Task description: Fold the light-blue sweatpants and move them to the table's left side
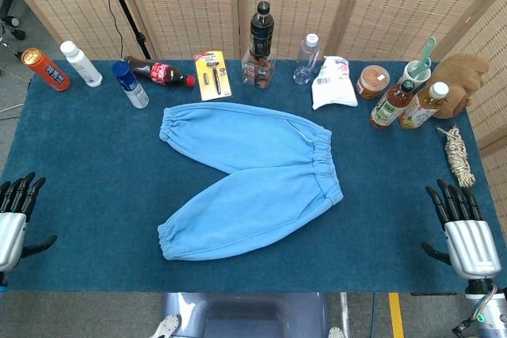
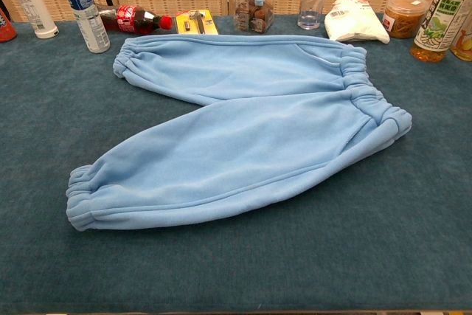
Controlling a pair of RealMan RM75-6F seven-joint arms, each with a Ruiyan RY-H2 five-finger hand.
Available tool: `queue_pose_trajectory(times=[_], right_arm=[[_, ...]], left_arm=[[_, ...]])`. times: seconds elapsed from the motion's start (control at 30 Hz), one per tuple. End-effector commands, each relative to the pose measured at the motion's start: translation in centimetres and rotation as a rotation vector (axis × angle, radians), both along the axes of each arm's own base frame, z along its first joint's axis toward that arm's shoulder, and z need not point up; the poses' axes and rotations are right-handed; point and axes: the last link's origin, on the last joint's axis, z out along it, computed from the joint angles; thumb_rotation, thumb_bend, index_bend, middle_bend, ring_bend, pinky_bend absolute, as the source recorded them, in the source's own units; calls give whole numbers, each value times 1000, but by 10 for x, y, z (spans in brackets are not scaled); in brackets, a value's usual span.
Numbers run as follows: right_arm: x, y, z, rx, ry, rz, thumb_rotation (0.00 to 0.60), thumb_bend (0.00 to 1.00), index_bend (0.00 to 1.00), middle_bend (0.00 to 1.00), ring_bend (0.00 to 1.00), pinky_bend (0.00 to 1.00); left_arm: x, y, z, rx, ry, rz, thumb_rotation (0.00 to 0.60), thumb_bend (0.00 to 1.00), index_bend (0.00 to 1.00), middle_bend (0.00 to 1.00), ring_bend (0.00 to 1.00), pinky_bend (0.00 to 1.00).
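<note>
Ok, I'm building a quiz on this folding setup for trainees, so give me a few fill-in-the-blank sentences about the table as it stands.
1. The light-blue sweatpants lie flat with their two legs spread in a ____ shape.
2. The waistband points toward the robot's ____ side.
3. The left hand and right hand both hold ____.
4. The cola bottle lies on its ____.

Missing words: V; right; nothing; side

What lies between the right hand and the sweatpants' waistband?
Only bare blue tablecloth separates the right hand from the sweatpants, as the head view shows.
</note>
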Motion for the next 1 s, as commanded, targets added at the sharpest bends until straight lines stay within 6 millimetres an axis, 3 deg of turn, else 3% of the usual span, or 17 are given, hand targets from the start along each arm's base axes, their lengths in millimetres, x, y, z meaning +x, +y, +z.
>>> queue_pose_trajectory(times=[0.03,0.5,1.0], right_arm=[[0,0,0,-4,0,3,600,0,0,0,0,0],[11,-3,-4,29,-73,92,600,0,0,0,0,0],[35,-42,-33,227,-53,215,600,0,6,0,0,0]], left_arm=[[0,0,0,3,2,-1,600,0,0,0,0,0],[1,-5,2,-16,-11,-14,600,0,0,0,0,0],[3,-8,1,-9,7,-8,600,0,0,0,0,0]])
